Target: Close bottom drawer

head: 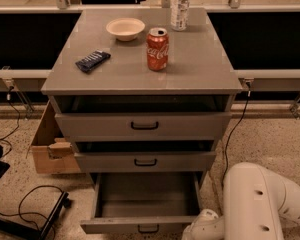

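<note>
While the gripper (202, 227) sits low at the near right, just beside the right end of the bottom drawer (147, 204) and partly cut off by the lower edge of the view, whether it is released or clenched cannot be told. Its white arm (262, 204) fills the near right corner. The bottom drawer stands pulled well out toward the near side, its plain grey inside showing and its black handle (148, 229) untouched. The middle drawer (145, 161) and top drawer (142, 125) sit much further in. On the cabinet top (205, 64) stand a cola can (157, 49), a bowl (125, 28) and a bottle (180, 6). By this evidence, a little of the closing looks done: most of the push inward is left.
</note>
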